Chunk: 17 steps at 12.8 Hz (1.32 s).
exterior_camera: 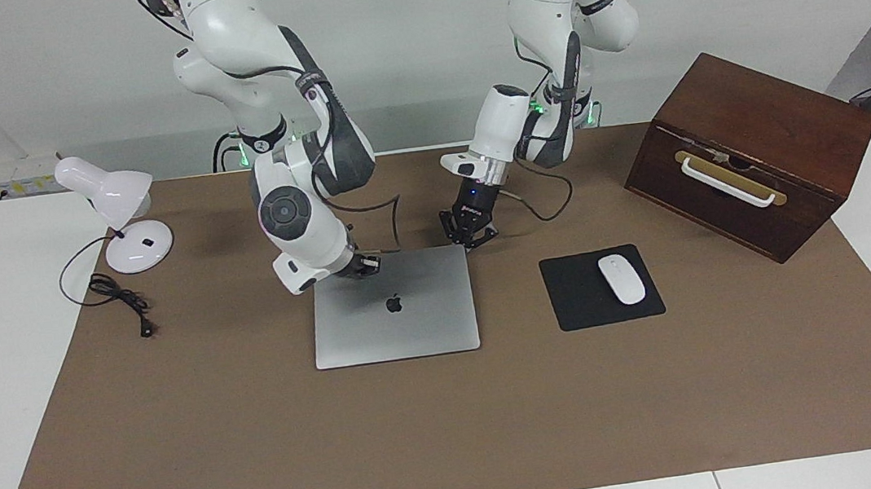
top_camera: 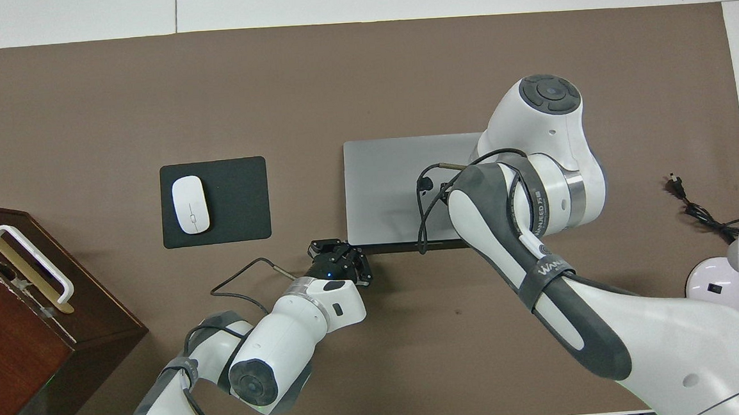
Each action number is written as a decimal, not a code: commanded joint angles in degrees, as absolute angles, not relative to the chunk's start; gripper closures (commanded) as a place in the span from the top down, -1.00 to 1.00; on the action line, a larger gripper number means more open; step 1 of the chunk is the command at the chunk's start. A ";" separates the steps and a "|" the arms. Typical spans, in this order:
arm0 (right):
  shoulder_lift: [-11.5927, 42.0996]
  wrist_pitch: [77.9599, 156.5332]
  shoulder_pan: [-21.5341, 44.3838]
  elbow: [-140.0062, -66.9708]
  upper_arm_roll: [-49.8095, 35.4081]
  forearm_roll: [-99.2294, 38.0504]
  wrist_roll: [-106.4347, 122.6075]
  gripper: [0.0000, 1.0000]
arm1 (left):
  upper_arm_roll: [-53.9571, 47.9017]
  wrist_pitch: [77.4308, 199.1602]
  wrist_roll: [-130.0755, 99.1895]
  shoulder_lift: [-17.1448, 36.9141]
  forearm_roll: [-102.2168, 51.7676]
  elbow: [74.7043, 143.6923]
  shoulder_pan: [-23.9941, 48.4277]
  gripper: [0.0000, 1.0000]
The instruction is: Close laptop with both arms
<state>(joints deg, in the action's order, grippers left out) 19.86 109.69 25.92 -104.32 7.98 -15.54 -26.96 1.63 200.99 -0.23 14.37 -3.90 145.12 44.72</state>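
The left gripper (exterior_camera: 470, 234) hangs just over the laptop's (exterior_camera: 394, 315) robot-side corner, wrist angled down; I cannot tell its finger state. The right gripper (exterior_camera: 363, 266) sits at the other robot-side corner, forearm bent low; its fingers are likewise unreadable. The laptop lies shut mid-desk on the brown mat (exterior_camera: 456, 423), with a white wall at the robots' end.

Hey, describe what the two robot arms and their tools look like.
Both arms are glossy white with dark grey joint covers and silver wrist rings. A thin black cable loops beside each wrist. The left tool and the right tool are small and black; the left shows a blue light.
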 commanded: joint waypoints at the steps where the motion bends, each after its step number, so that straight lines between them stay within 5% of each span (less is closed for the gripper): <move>1: 18.28 112.84 24.18 -103.73 7.91 -17.49 -27.69 -1.00 | 2.99 200.48 0.53 17.14 -4.13 146.34 45.79 -1.00; 6: 19.07 113.72 18.38 -95.55 8.09 -15.91 -21.91 -1.00 | 2.90 200.57 -0.17 17.05 -6.42 145.46 45.70 -1.00; 10: 19.07 123.05 14.94 -93.71 8.35 -14.77 -15.91 -1.00 | 2.90 200.57 -1.66 16.53 -6.50 145.55 45.70 -1.00; 13: 17.85 121.99 13.45 -91.23 8.26 -1.80 -10.06 -1.00 | 2.81 199.35 -2.54 13.81 -6.59 145.98 45.09 -1.00; 15: 16.09 124.00 11.70 -91.23 8.44 -0.36 -6.09 -0.61 | 2.90 191.47 -2.72 8.47 -6.59 145.99 44.04 -1.00; 16: 15.56 124.19 10.47 -91.23 8.35 -0.53 -1.89 0.02 | 2.90 186.99 -2.64 5.31 -6.59 145.99 43.08 -1.00; 17: 15.21 123.84 10.11 -90.71 8.44 -0.44 1.72 0.99 | 2.90 182.59 -2.29 2.32 -6.59 145.99 42.11 -1.00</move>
<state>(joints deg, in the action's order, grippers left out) 16.42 123.38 12.00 -90.65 8.97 -1.23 -4.20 2.89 190.79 -2.55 9.67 -6.03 144.67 43.71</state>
